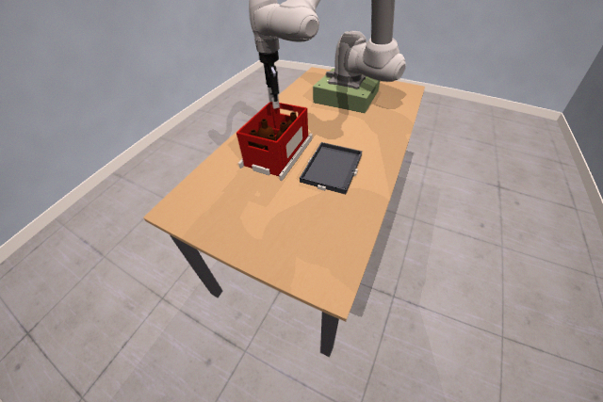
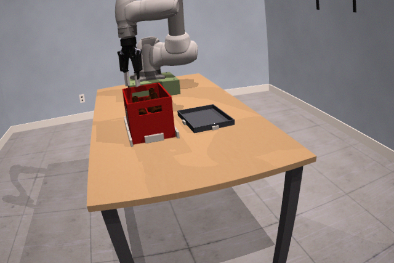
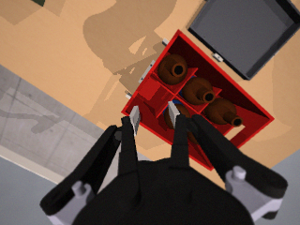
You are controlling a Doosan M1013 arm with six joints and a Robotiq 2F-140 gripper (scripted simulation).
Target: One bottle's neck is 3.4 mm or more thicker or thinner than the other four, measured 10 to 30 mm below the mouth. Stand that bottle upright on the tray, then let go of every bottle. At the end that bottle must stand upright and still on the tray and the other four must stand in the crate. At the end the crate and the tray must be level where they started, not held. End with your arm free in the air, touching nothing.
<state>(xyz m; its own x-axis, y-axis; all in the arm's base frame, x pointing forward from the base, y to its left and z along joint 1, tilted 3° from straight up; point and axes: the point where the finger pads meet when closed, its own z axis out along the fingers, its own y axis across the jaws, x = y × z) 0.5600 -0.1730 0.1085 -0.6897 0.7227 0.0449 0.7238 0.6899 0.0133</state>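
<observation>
Blue-grey walls [image 1: 122, 23] [image 2: 63, 31] stood behind the wooden table [image 1: 292, 242] [image 2: 222, 158] [image 3: 56, 61], where the red bottle crate [image 1: 263, 159] [image 2: 152, 126] [image 3: 225, 75] sat level beside the dark shallow tray [image 1: 331, 168] [image 2: 205, 116] [image 3: 244, 33]. We took the pale blocks [image 1: 261, 169] [image 2: 154, 138] at the crate's foot to be stops against sliding, and the small clips [image 1: 321, 187] [image 2: 215, 127] on the tray's edges to do the same job. The crate's dividers seemed meant to keep the brown bottles [image 1: 264, 122] [image 2: 135, 98] [image 3: 197, 91] apart, so that a single neck could be reached without knocking its neighbours.

Our two-finger gripper [image 1: 276, 107] [image 2: 132, 84] [image 3: 154, 110] pointed down at the crate, its fingers partly spread with nothing between them. We judged that this moderate gap suited work among close necks, where wider fingers might have bumped glass or wall.

The odd-necked bottle was among those in the crate, below the fingertips, but we could not tell which it was. In the wrist view three bottles showed plainly to the right of the fingers; another was partly hidden behind the right-hand pad. The tray held no bottle yet.
</observation>
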